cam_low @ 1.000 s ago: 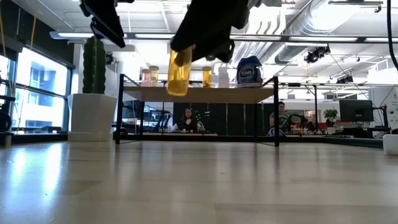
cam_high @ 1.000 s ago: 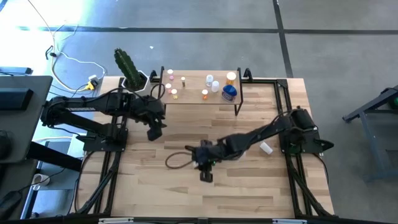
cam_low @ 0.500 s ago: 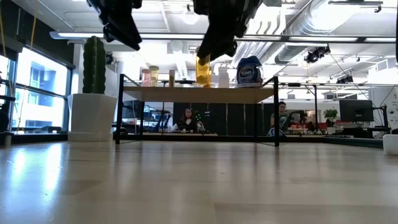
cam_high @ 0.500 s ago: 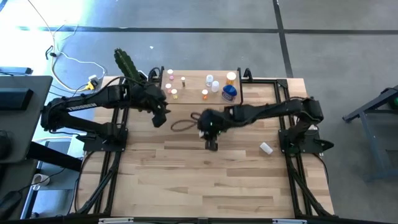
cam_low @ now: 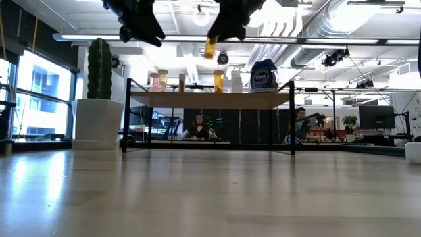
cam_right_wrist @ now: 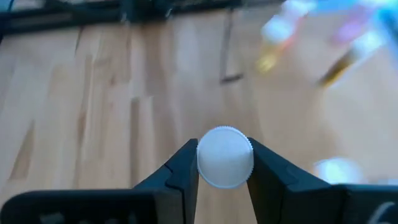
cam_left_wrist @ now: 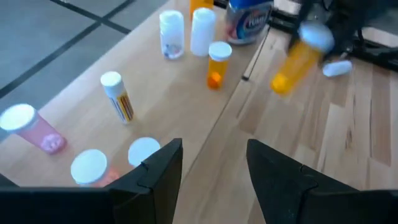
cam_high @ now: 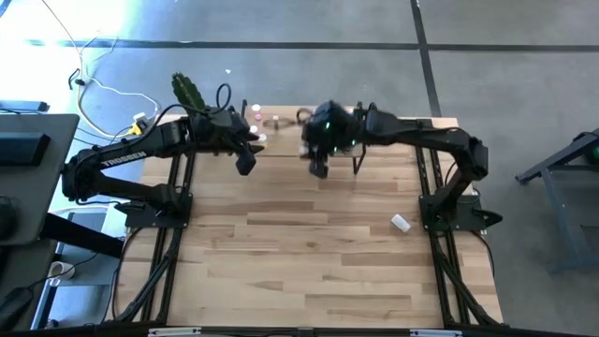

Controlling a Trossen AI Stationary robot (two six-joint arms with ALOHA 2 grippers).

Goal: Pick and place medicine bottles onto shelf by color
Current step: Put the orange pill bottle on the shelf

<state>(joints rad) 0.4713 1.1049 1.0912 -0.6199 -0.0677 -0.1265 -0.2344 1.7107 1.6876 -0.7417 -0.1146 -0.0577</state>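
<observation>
I am clamping my right pincer (cam_right_wrist: pixel 224 163) on the white cap of an orange bottle (cam_low: pixel 210 47), the fingers pressing the cap from both sides. My right wrist view is showing only that round cap between the fingers; the amber body below it is showing in the low view, where the bottle is hanging above the shelf (cam_low: pixel 210 99), over its middle. From above, this pincer (cam_high: pixel 320 165) is sitting at the shelf's front edge, and the bottle itself is hidden under the arm.

My left pincer (cam_left_wrist: pixel 208 163) is standing half open with nothing between its fingers, hovering over the shelf's cactus-side end (cam_high: pixel 245 159). Its wrist view is giving what the others cannot: the bottles on the shelf one by one. Pink bottles (cam_left_wrist: pixel 28 127) are standing nearest the pincer, then a slim white-capped one with striped label (cam_left_wrist: pixel 118 96), a small orange bottle (cam_left_wrist: pixel 216 63), two white ones (cam_left_wrist: pixel 171 34), and the squat blue bottle (cam_left_wrist: pixel 247 20) farthest along. It is also catching the held orange bottle beyond the shelf's edge.

The high view is showing one white bottle (cam_high: pixel 401 223) lying on the bench, well apart from the shelf.
</observation>
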